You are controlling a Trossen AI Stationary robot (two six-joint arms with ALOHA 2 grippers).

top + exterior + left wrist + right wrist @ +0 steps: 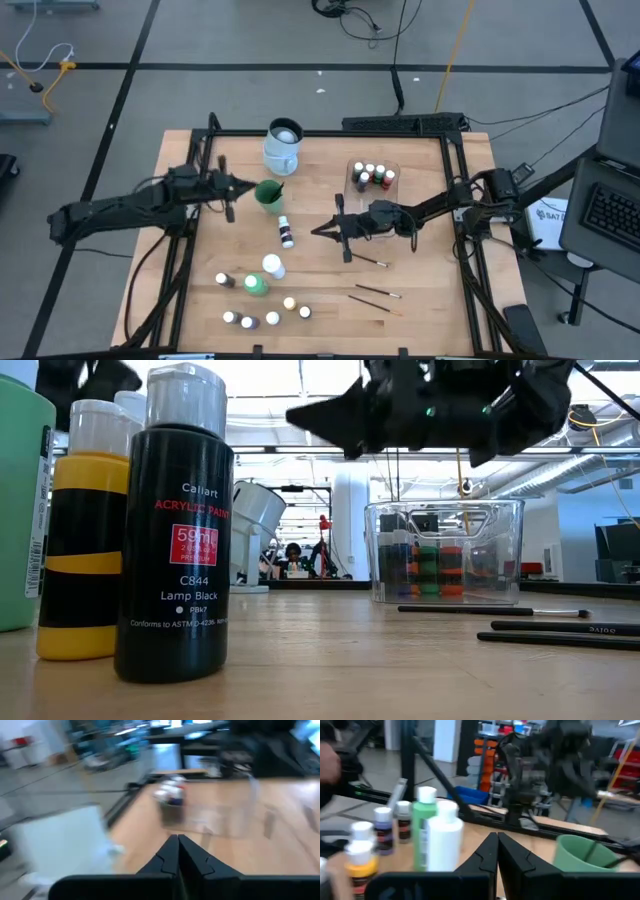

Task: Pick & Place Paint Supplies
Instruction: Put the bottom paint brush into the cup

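The table's near half is crowded by small bottles (pixel 262 300) and three loose brushes (pixel 376 294), with only narrow lanes left between them. The far middle is blocked by the mug (pixel 283 146), green cup (pixel 268 195) and clear tub (pixel 372 180). Bare wood is left along the right side (pixel 440 270).

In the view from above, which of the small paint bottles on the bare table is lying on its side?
The dark-bodied bottle just below the green cup, near the table's middle. It lies stretched out flat, while the other loose bottles stand upright.
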